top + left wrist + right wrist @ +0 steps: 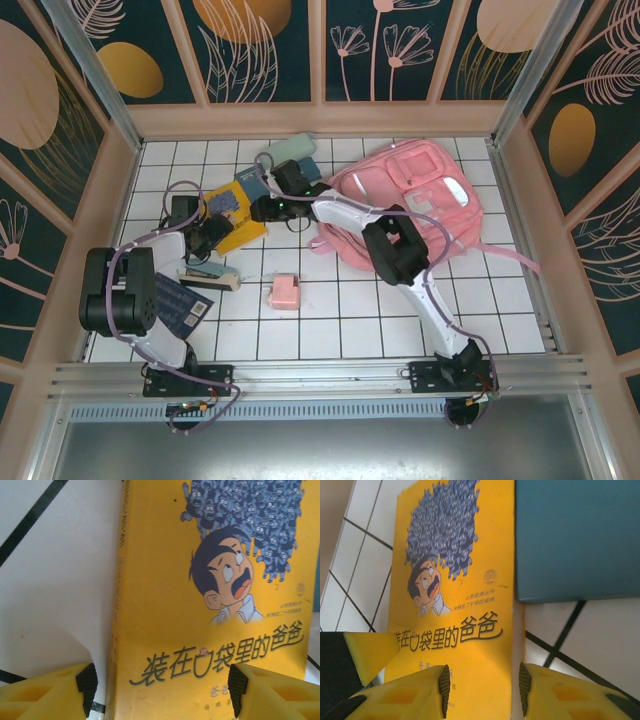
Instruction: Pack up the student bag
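Note:
The student bag (410,205), a large pink backpack, lies at the back right of the tiled table. A yellow book (238,228) with a cartoon boy on its cover (200,605) (455,605) lies flat left of the bag. My left gripper (208,235) (162,687) hangs open over the book's near end. One pad (87,685) is past the spine over the tile, the other (237,687) is over the cover. My right gripper (268,210) (484,692) stands open, narrower, straddling the book's other long edge, one pad (444,692) over the cover.
A teal box (255,185) (575,540) lies against the book's far corner, with a pale green item (290,150) behind it. A stapler (208,273), a dark notebook (185,305) and a small pink box (284,292) lie nearer the front. Wooden walls (120,180) ring the table.

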Action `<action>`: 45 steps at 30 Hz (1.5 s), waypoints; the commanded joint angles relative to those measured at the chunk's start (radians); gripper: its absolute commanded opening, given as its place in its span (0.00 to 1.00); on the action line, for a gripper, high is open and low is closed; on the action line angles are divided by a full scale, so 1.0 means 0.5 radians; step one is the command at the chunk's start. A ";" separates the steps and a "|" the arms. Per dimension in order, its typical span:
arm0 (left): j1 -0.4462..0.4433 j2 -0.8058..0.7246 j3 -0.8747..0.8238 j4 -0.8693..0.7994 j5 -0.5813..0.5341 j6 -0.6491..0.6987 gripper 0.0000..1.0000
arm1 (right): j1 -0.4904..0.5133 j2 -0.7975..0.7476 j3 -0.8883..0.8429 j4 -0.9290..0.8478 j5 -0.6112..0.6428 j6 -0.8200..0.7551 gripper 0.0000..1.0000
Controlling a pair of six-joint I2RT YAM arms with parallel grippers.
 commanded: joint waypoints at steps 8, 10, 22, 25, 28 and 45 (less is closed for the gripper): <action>0.016 0.129 0.057 -0.057 -0.006 0.023 0.72 | 0.026 0.095 0.040 -0.146 0.194 -0.091 0.41; 0.015 0.134 0.072 -0.038 0.028 0.025 0.71 | 0.021 0.116 0.050 -0.142 0.132 -0.087 0.40; 0.016 0.209 0.033 0.348 0.549 -0.088 0.65 | 0.065 0.243 0.179 -0.182 -0.174 -0.046 0.21; 0.016 0.159 -0.004 0.536 0.732 -0.162 0.63 | 0.065 0.241 0.180 -0.184 -0.195 -0.037 0.17; 0.016 0.036 -0.044 0.694 0.825 -0.238 0.58 | 0.065 0.236 0.175 -0.188 -0.198 -0.032 0.16; 0.022 -0.007 0.059 0.300 0.610 0.005 0.34 | 0.049 0.124 0.077 -0.154 -0.117 -0.016 0.17</action>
